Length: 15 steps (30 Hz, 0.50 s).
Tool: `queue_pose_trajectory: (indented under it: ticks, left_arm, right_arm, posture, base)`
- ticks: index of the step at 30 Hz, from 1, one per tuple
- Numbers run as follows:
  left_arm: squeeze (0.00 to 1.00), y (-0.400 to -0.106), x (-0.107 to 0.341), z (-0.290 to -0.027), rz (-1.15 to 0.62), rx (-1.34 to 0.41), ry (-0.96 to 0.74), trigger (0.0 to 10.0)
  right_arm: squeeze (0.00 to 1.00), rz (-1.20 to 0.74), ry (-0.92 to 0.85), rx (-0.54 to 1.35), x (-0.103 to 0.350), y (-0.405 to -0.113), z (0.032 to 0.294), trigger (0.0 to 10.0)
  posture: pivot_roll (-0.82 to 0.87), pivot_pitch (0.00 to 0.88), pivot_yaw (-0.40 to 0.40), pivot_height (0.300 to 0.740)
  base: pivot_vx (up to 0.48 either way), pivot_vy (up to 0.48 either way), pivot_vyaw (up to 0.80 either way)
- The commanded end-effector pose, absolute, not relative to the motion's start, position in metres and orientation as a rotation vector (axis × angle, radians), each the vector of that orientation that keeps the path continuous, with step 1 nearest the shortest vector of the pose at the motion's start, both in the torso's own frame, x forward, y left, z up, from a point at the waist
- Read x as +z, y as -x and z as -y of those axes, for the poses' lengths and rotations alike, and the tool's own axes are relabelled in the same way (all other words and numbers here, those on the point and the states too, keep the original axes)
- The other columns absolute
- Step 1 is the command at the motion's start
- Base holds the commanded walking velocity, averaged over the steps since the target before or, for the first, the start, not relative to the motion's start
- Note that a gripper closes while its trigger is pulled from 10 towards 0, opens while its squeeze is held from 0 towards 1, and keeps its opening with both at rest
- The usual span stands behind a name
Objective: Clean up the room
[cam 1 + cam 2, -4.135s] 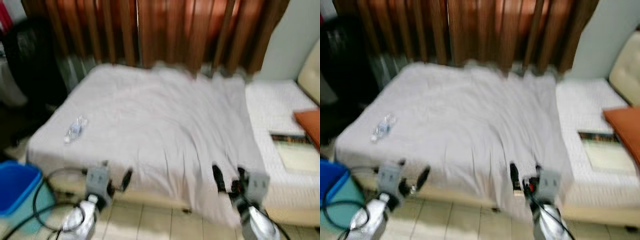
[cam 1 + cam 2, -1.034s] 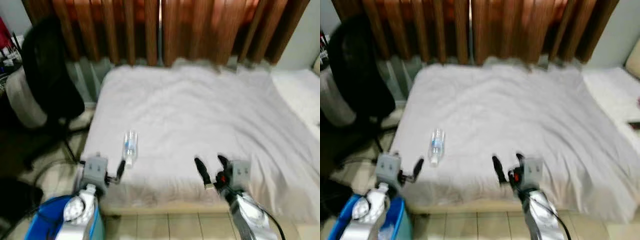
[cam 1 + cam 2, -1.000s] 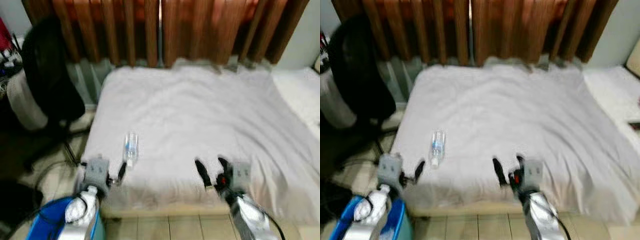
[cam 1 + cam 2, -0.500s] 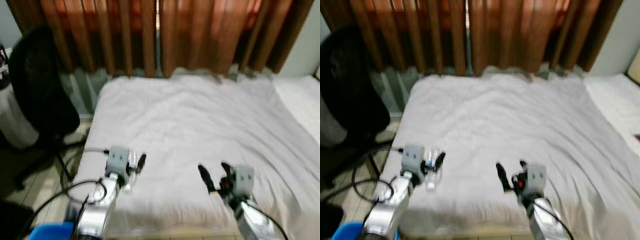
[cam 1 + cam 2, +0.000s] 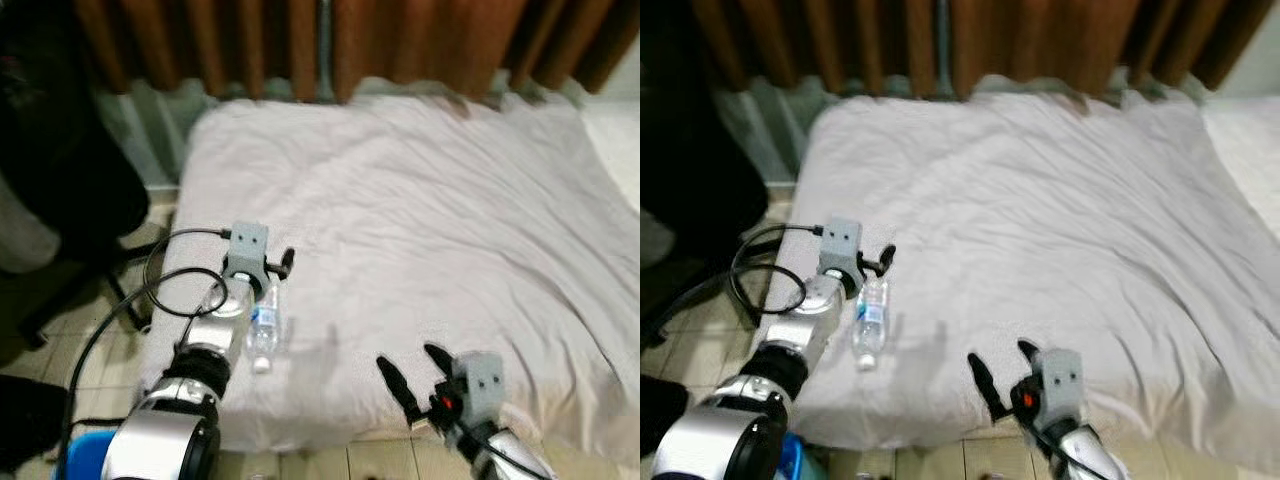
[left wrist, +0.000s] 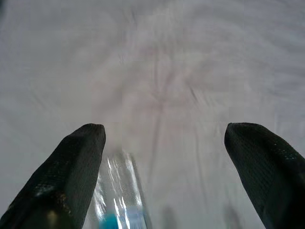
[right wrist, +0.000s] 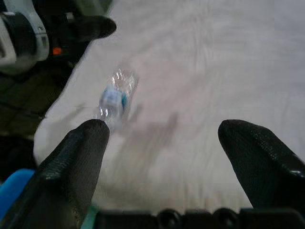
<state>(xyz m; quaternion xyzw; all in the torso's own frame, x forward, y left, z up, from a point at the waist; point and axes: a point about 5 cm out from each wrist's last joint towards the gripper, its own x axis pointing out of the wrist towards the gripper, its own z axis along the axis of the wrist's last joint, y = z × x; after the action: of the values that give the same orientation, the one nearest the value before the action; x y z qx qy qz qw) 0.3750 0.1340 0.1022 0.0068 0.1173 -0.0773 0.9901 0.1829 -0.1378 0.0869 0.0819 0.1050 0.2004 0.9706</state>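
Now the left gripper (image 5: 275, 262), out over the bed (image 5: 430, 220) from its earlier spot at the edge, hangs spread wide above the plastic bottle (image 5: 264, 325) lying just beneath its fingers, ready to grab, while the right gripper (image 5: 412, 371) waits open nearby.

jaws spread wide, clear bottle (image 7: 114, 98) lying on white sheet (image 7: 205, 71)

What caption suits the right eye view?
Left gripper open over a plastic bottle on the bed.
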Motion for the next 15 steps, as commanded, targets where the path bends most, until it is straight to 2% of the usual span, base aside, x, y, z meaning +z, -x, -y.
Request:
queue_pose_trajectory:
  ticks: [1,6,8,10,15]
  left_arm:
    - [0.00,-0.373,0.095,-0.143,-0.281,-0.107,-0.002,10.0]
    - [0.00,-0.384,0.118,-0.159,-0.168,0.012,-0.122,10.0]
    - [0.00,-0.384,0.118,-0.162,-0.169,0.040,-0.116,10.0]
    - [0.00,-0.380,0.110,-0.172,-0.213,0.082,-0.080,10.0]
    - [0.00,-0.374,0.095,-0.176,-0.287,0.095,-0.020,10.0]
  right_arm:
    - [0.00,-0.237,-0.190,0.413,0.093,-0.172,0.133,10.0]
    - [0.00,-0.306,-0.216,0.390,0.101,-0.137,0.131,10.0]
    - [0.00,-0.329,-0.226,0.379,0.100,-0.130,0.131,10.0]
    - [0.00,-0.394,-0.248,0.372,0.100,-0.108,0.127,10.0]
    - [0.00,-0.442,-0.256,0.349,0.103,-0.095,0.126,10.0]
  posture:
    - [-0.28,0.482,-0.043,0.740]
    - [-0.30,0.560,-0.050,0.740]
    - [-0.30,0.574,-0.054,0.740]
    - [-0.31,0.602,-0.051,0.740]
    - [-0.31,0.617,-0.045,0.740]
  base:
    - [0.000,0.000,0.00]
    - [0.000,0.000,0.00]
    - [0.000,0.000,0.00]
    - [0.000,0.000,0.00]
    - [0.000,0.000,0.00]
